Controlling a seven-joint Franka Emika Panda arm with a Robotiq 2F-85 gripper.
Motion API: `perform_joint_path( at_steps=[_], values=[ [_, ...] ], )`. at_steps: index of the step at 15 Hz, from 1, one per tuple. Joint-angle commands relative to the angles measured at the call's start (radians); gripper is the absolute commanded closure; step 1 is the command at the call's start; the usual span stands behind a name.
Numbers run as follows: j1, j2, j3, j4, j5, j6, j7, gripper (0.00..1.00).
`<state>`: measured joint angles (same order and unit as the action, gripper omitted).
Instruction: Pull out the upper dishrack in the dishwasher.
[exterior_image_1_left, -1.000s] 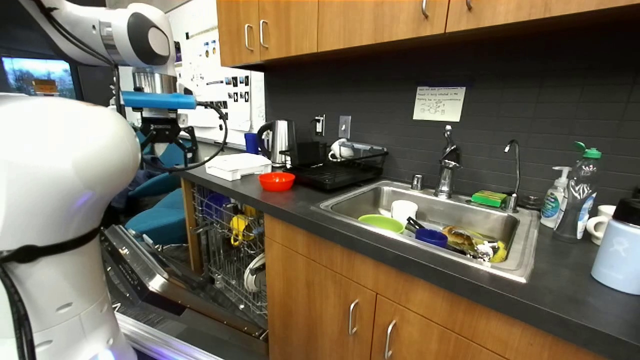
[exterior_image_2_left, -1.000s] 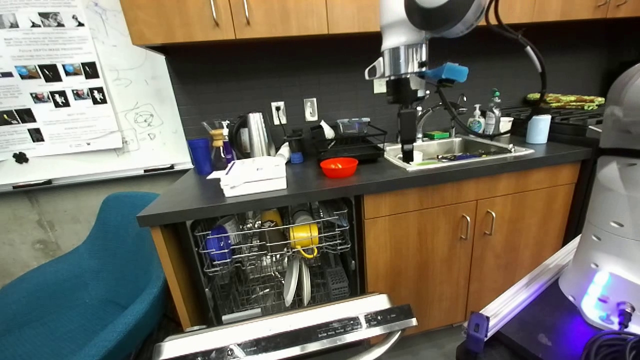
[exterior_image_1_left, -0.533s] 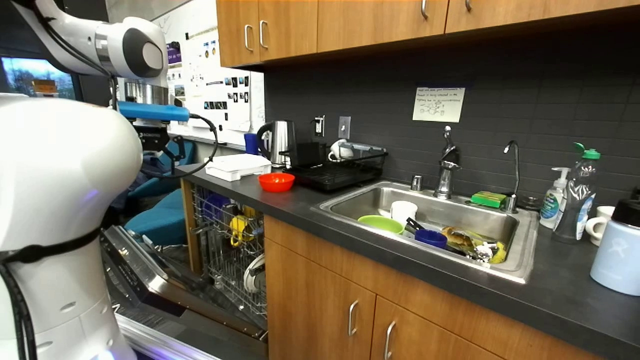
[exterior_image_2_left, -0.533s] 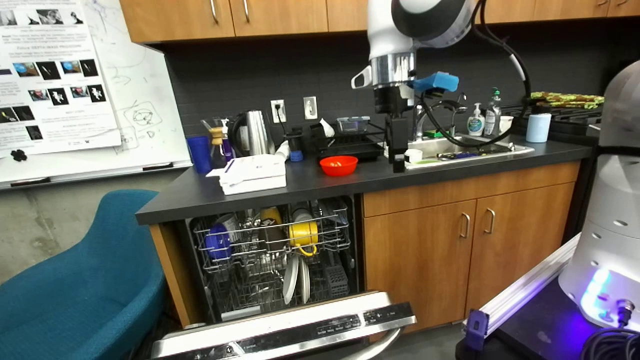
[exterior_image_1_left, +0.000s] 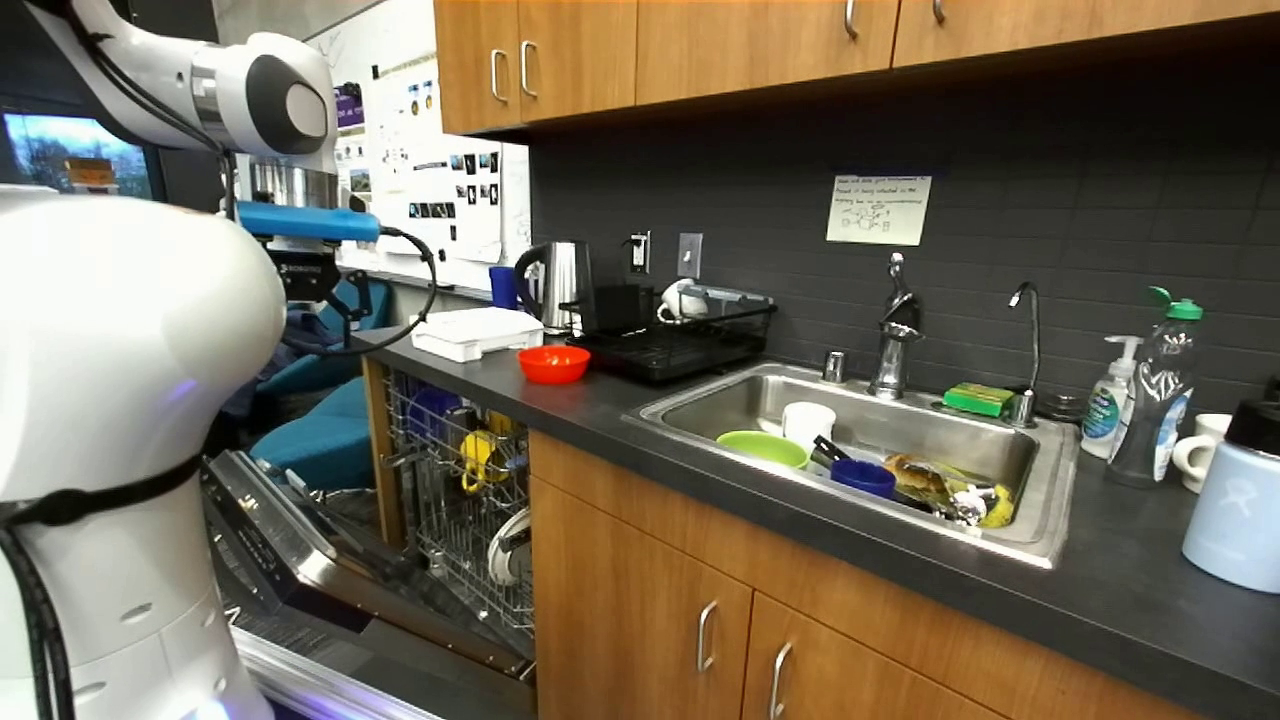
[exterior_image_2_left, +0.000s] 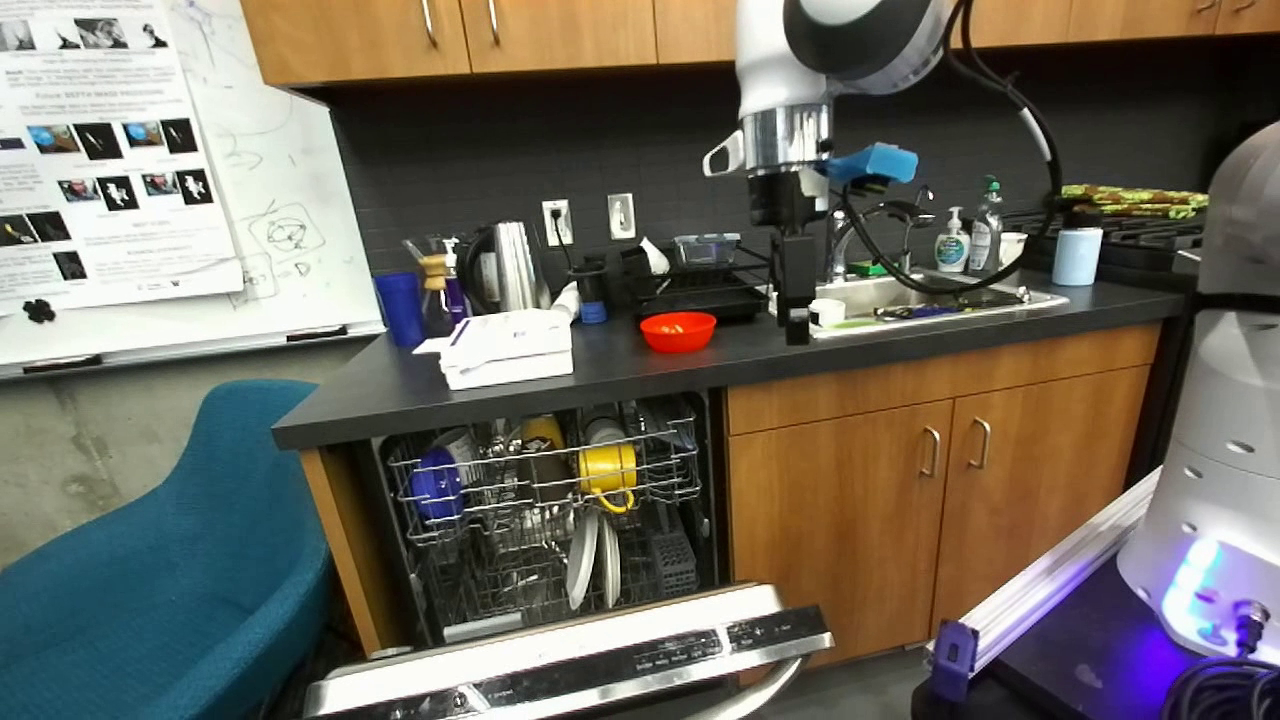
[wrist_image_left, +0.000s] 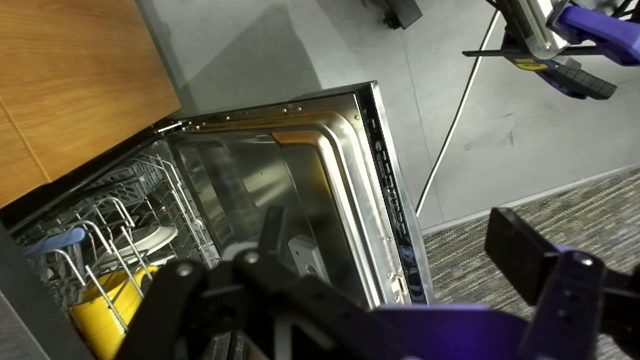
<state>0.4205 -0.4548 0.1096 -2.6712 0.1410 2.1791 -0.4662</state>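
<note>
At left, a teal chair (exterior_image_2_left: 200, 560). Then the dark surface (exterior_image_2_left: 612, 360) with a white box (exterior_image_2_left: 508, 358) on it. Below, the dishwasher (exterior_image_2_left: 590, 642) stands open; upper dishrack (exterior_image_2_left: 545, 484) sits inside, above the lower rack (exterior_image_2_left: 530, 592). Blue dish (exterior_image_2_left: 436, 487) at the dishrack's left, yellow mug (exterior_image_2_left: 608, 468) toward its right. Up top: red bowl (exterior_image_2_left: 678, 336) near the surface's front edge. Right of that, in an exterior view, the hand (exterior_image_2_left: 797, 328) hangs pointing down, clear of the dishrack; wrist view shows its fingers (wrist_image_left: 515, 252) spread wide apart. Last, steel sink (exterior_image_1_left: 1047, 480), green bowl (exterior_image_1_left: 762, 447) in it.
</note>
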Motion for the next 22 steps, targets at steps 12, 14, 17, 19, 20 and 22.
perform_joint_path(
  at_steps=[12, 14, 17, 19, 20, 22],
  values=[
    [0.047, 0.129, 0.142, 0.117, -0.048, 0.011, 0.003, 0.0],
    [0.045, 0.182, 0.187, 0.162, -0.093, 0.041, 0.026, 0.0],
    [0.025, 0.31, 0.256, 0.246, -0.194, 0.098, 0.125, 0.0],
    [0.021, 0.387, 0.289, 0.293, -0.258, 0.12, 0.204, 0.0],
    [0.022, 0.429, 0.302, 0.321, -0.289, 0.128, 0.252, 0.0],
    [0.028, 0.5, 0.315, 0.376, -0.334, 0.115, 0.324, 0.0]
  ],
)
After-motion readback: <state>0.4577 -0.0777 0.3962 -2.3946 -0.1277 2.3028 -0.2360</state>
